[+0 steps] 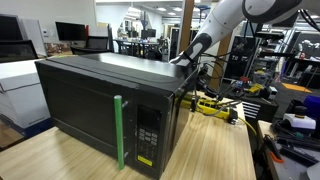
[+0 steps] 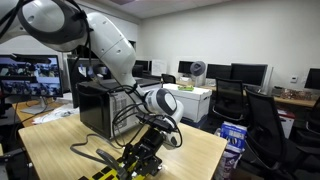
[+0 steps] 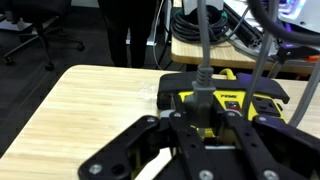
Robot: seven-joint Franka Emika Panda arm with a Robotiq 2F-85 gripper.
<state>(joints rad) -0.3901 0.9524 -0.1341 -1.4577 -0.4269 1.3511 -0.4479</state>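
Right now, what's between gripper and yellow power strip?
Wrist view: a grey plug and its grey cable, held between the gripper's fingers.

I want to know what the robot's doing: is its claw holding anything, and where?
Yes. The gripper holds the grey plug at the yellow power strip.

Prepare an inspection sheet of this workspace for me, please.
Surface: light wooden table.
Job's things: yellow-and-black power strip lying flat on the table beside the microwave.
Clutter: black microwave, door shut.
Grippers: gripper mostly shut, close over the power strip; holding the grey plug.
Cables: cord running into the power strip.
Surroundings: office chairs, monitors.
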